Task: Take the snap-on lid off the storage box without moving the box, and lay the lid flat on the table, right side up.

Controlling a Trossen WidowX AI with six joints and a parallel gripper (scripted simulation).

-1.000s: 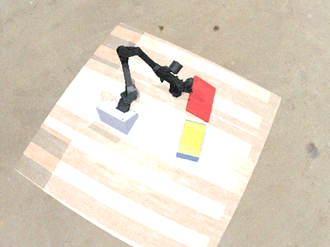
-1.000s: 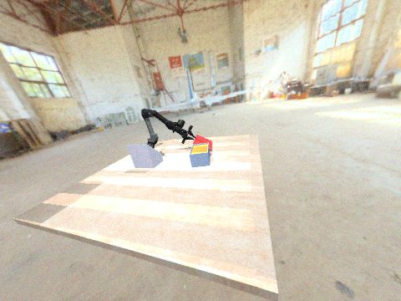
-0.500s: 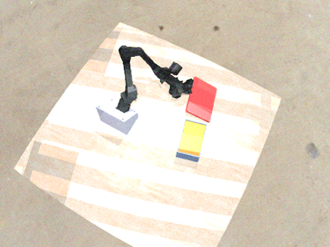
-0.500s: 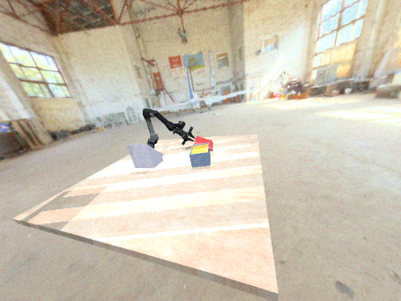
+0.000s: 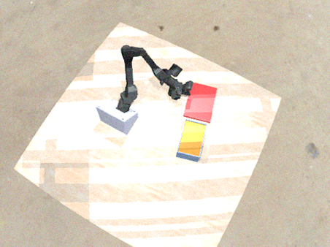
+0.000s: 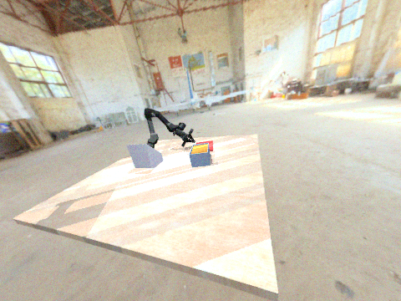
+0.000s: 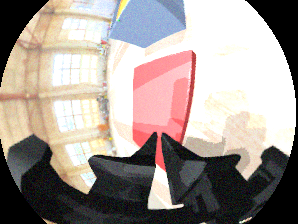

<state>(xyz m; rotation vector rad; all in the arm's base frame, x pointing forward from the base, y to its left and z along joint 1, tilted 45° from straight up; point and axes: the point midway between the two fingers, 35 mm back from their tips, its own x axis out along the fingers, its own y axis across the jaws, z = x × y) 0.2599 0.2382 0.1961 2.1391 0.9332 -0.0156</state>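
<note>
Now narrow and seemingly holding nothing: black claw (image 5: 184,92) (image 6: 190,139) (image 7: 158,135) beside red lid (image 5: 202,103) (image 6: 210,145) (image 7: 160,95).
Probably light, stiff and a bit slippery; best pinched by the thin edge near the claw. Just past the tips, long way running toward the blue box (image 5: 188,157) (image 6: 200,160) (image 7: 150,25); hard to tell if fully flat.

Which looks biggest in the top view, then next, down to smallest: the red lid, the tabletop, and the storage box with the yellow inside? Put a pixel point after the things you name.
1. Tabletop (image 5: 140,212) (image 6: 175,217)
2. Red lid (image 5: 202,100) (image 6: 210,145) (image 7: 160,97)
3. Storage box (image 5: 192,137) (image 6: 200,159) (image 7: 150,25), somewhat smaller than the lid
</note>
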